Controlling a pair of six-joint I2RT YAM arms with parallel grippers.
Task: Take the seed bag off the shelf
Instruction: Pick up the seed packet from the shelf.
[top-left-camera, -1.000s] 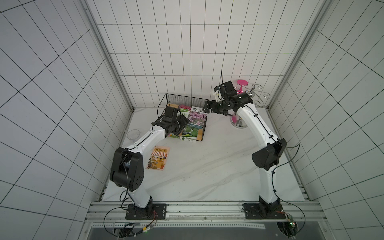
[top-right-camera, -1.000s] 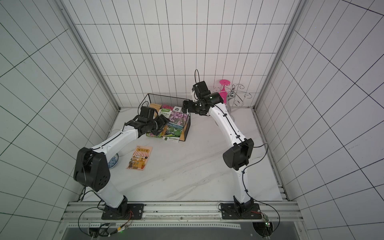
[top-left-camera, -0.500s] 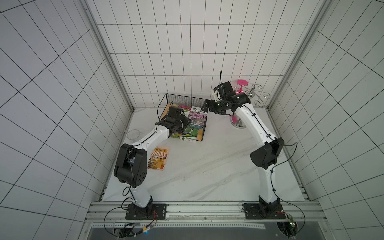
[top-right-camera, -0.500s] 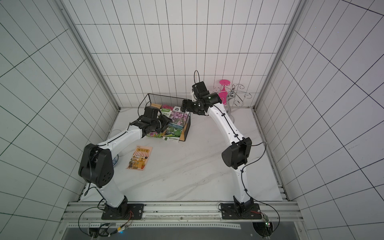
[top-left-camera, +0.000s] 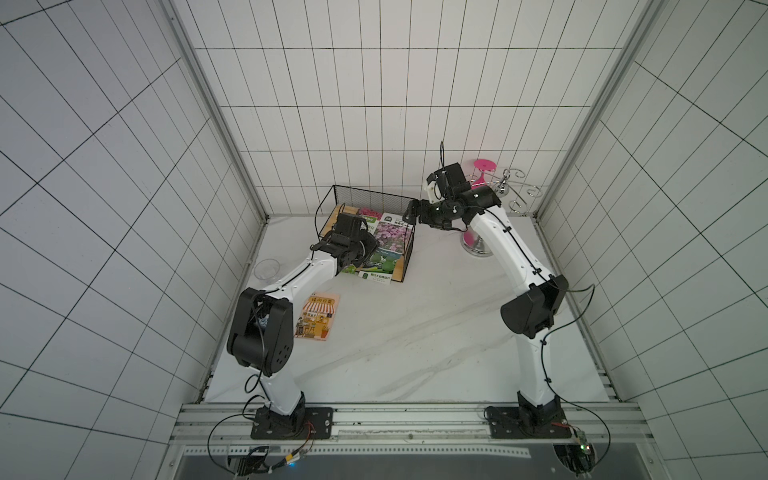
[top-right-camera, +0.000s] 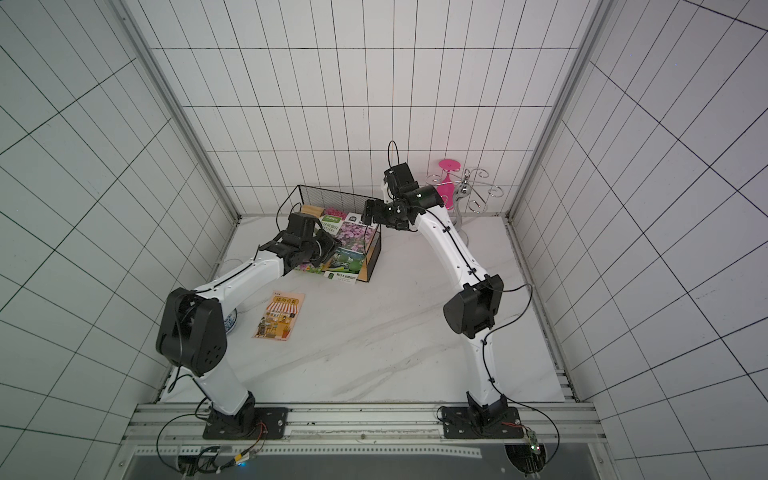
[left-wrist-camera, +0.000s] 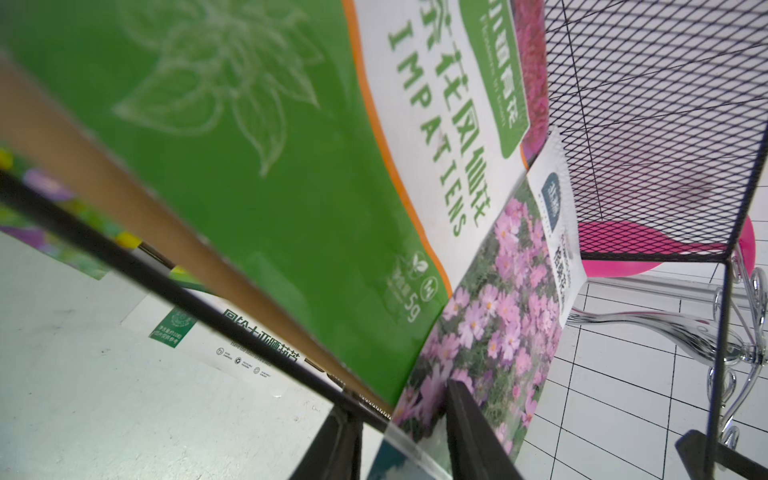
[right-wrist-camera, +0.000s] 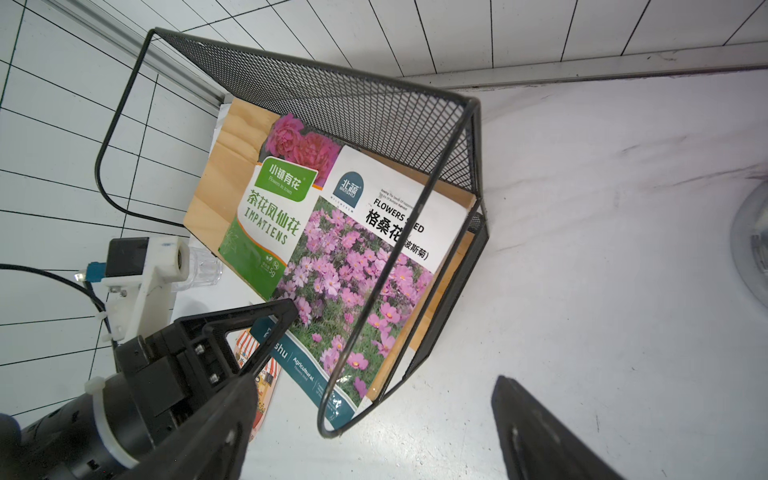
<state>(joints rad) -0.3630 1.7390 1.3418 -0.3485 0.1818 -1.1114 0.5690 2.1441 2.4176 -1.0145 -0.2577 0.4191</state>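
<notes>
Jaws of your left tool (left-wrist-camera: 397, 401) sit on both sides of one corner of the pink-flower bag (right-wrist-camera: 353, 266); you can't tell if they pinch it. It lies on the top board of the shelf (right-wrist-camera: 374, 108), sticking out in front. Your right tool (top-left-camera: 410, 215) hangs wide open by the shelf's right edge.

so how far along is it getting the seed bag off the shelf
Not off yet: the pink-flower seed bag lies on the top wooden board of the black wire shelf. In hand: the left gripper has its jaws either side of the bag's front edge. Left: close, pull it out.
</notes>
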